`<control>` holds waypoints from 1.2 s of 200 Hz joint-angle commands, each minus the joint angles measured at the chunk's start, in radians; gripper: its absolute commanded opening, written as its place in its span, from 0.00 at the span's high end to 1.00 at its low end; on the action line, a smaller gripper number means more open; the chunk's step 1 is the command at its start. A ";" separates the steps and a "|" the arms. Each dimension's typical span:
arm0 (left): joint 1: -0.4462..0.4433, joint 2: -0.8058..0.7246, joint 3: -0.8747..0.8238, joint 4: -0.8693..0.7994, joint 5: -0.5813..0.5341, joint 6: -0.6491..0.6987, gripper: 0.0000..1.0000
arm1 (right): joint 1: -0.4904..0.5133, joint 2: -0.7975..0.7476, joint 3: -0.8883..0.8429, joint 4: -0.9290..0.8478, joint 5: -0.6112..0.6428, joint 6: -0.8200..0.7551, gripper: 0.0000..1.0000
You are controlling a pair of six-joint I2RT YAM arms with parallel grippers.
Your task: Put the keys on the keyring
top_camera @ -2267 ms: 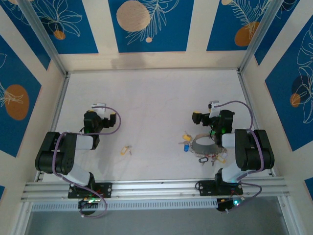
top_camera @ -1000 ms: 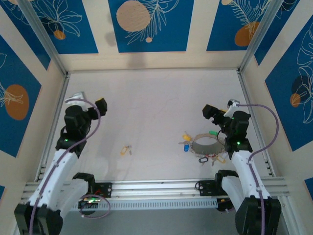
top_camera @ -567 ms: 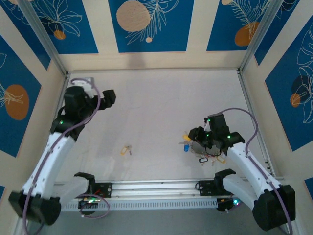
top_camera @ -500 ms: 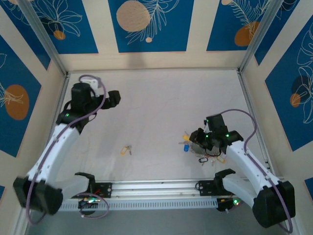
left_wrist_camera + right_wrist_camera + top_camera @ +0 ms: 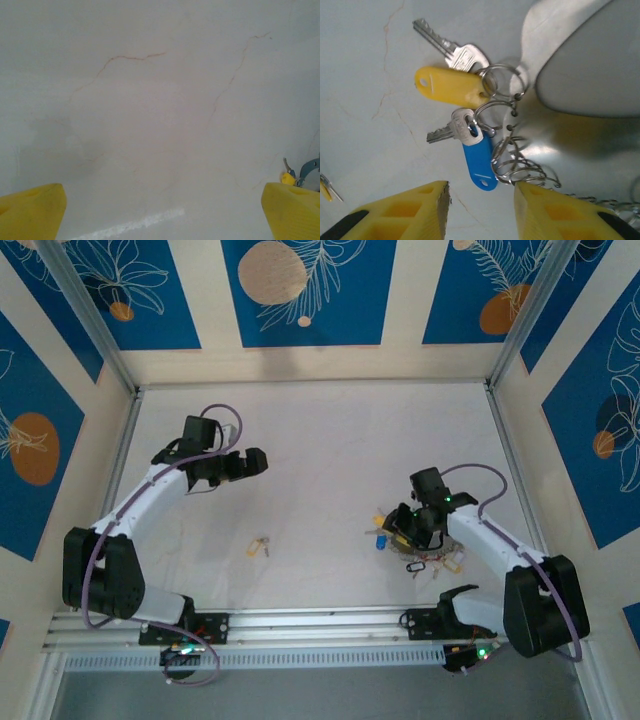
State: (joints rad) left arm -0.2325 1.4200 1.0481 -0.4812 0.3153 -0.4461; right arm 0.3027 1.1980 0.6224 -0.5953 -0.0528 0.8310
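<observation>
right tool, fingers apart, just beside the blue-tagged key on the keyring

The large thin grey metal keyring sits just ahead of the right gripper; a yellow-tagged silver key and a blue-tagged silver key lie strung on it, blue nearest the fingertips; a loose yellow-tagged key lies well leftward.

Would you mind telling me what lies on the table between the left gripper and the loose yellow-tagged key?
Nothing: in the top external view, the table between the left gripper and the loose key is bare.
</observation>
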 commanded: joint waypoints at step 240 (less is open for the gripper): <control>-0.009 -0.036 0.012 -0.022 -0.030 -0.046 0.00 | 0.288 0.208 0.007 0.341 0.116 0.142 0.38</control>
State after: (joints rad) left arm -0.2329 1.4151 1.0481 -0.4885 0.2947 -0.4816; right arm 0.5766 1.3640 0.6193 -0.3382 0.0933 0.9463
